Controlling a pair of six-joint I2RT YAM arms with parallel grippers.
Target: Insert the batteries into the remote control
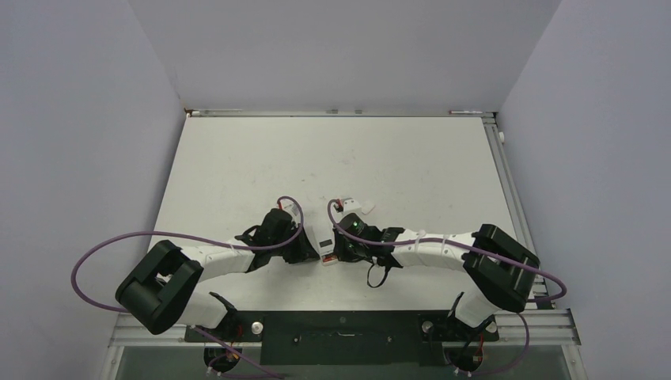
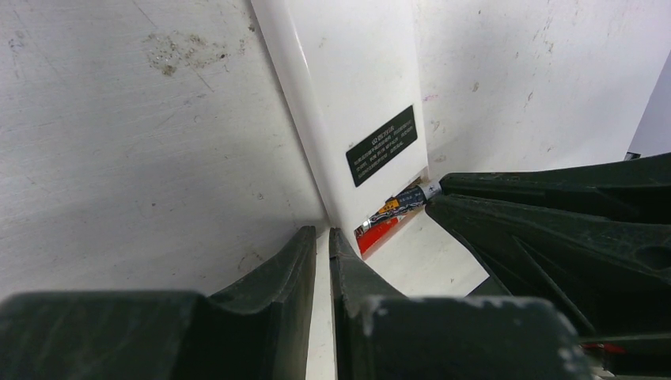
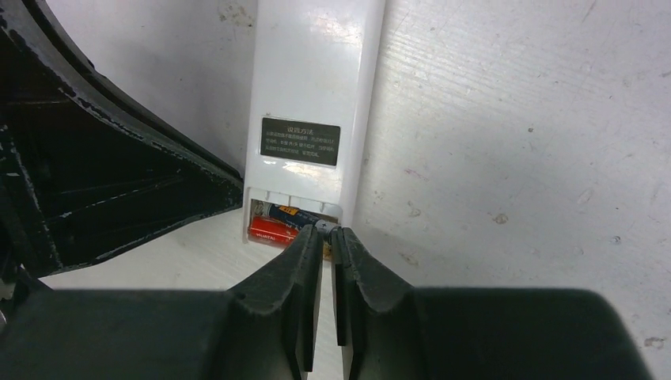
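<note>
Right wrist view: right fingers [image 3: 305, 253], nearly closed, press dark battery [image 3: 289, 212] into remote control [image 3: 316, 71]; left fingers [image 2: 293, 253], narrow, likely brace it.

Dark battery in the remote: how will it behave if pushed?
Smooth cylinder, so the dark battery probably slips and rolls once free. Its end pokes past the bay of the remote beside the red battery, so a push may seat it or pop it out.

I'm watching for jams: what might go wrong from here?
The dark battery looks unseated beside the red battery. The right gripper, shut at its pale end, might wedge it or pop it out. The left gripper seems to hold the remote control only by its edge, so it could slip.
</note>
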